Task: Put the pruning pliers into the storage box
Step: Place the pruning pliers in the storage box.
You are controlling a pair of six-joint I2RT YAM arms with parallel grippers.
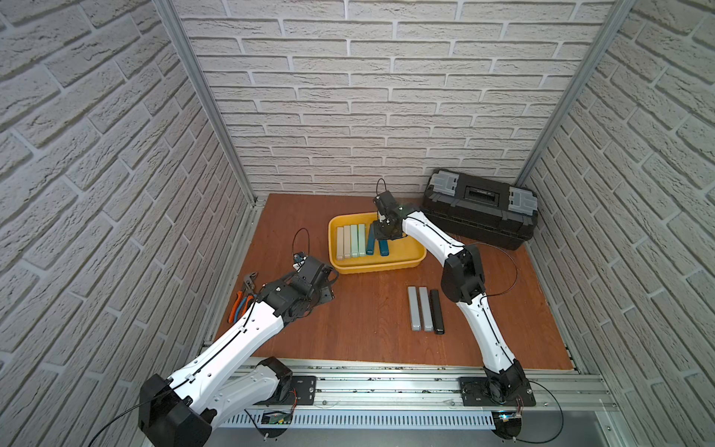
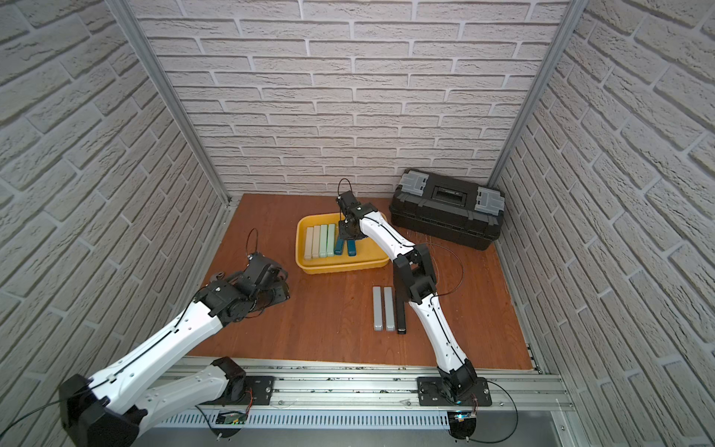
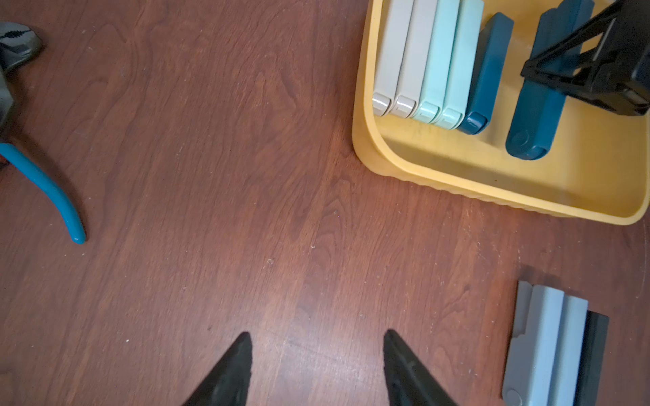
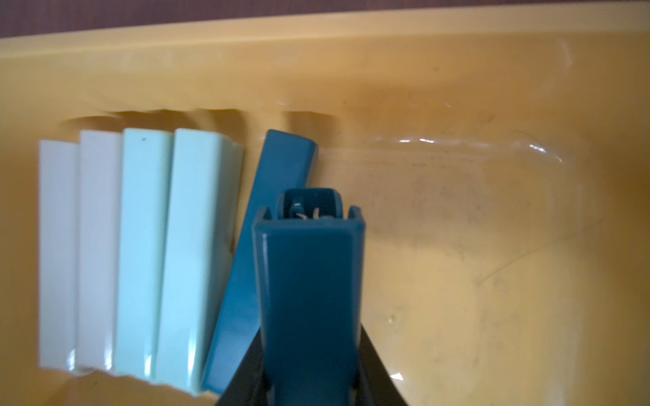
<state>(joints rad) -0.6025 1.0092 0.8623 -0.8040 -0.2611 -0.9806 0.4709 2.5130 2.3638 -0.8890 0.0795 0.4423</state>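
So that it joins the row [image 1: 351, 242] already laid there, my right pincer [image 1: 383, 234] grips a teal bar [image 4: 309, 298] inside the storage box [image 1: 379, 267], while my left pincer [image 3: 316, 337] hangs open, empty.

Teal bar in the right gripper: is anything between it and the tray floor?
Nothing visible. The right gripper holds the teal bar over bare floor of the yellow tray; the other teal bar lies close beside it, leaning toward the mint bars.

Left arm [image 1: 247, 333] and right arm [image 1: 488, 329] wear glossy white tapered shells between bulky black joint housings [image 1: 462, 278]. A thin black cable [image 1: 301, 229] runs along each shell and loops at the wrist. The left gripper [image 3: 316, 333] has black, pointed triangular jaws.
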